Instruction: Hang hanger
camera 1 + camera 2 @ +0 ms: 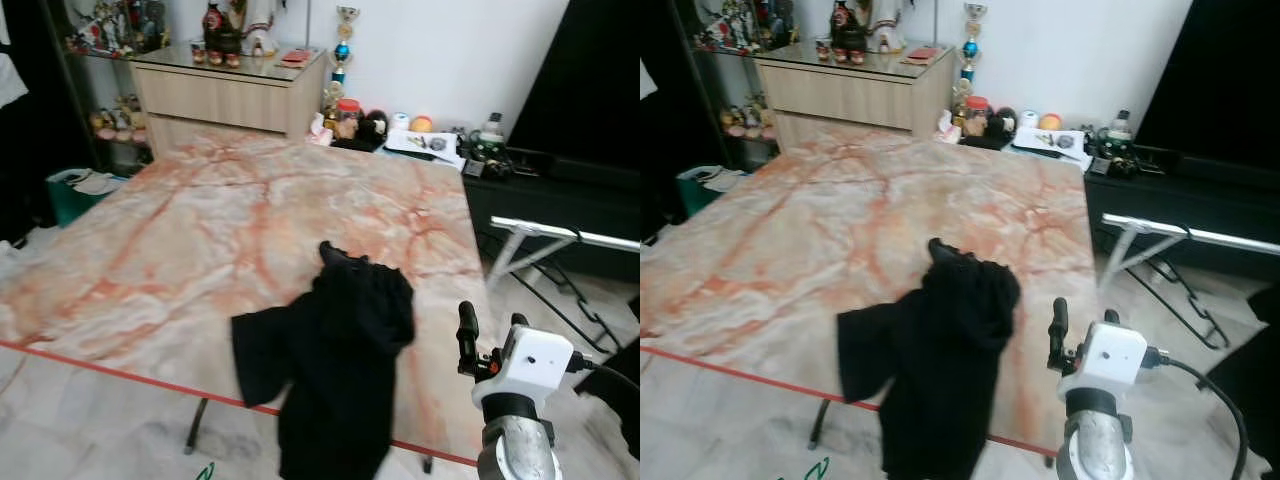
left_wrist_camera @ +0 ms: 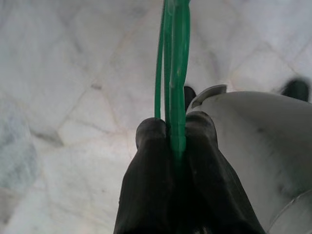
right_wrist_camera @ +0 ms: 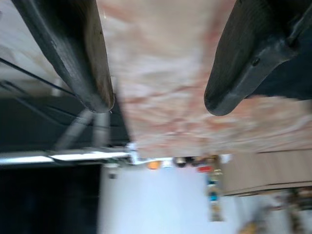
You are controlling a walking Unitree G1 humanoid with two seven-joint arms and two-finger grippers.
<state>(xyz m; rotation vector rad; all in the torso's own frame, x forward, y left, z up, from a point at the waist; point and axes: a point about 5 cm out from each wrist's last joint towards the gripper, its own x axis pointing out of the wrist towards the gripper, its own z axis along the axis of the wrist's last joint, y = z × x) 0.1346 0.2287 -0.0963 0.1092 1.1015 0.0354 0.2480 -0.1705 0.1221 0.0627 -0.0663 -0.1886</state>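
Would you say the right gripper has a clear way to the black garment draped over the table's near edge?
Probably yes: the right gripper, open, is raised beside the black garment at the marble table edge, with nothing between them.

the right arm is raised at the lower right of the head views, its silver forearm upright and topped by a white wrist block. the right claw (image 1: 491, 335) points up and forward, its two black fingers (image 3: 73, 53) spread wide apart with nothing between them. the left claw (image 2: 175, 141) points down toward the floor, its fingers pressed together on a green hanger (image 2: 171, 63).
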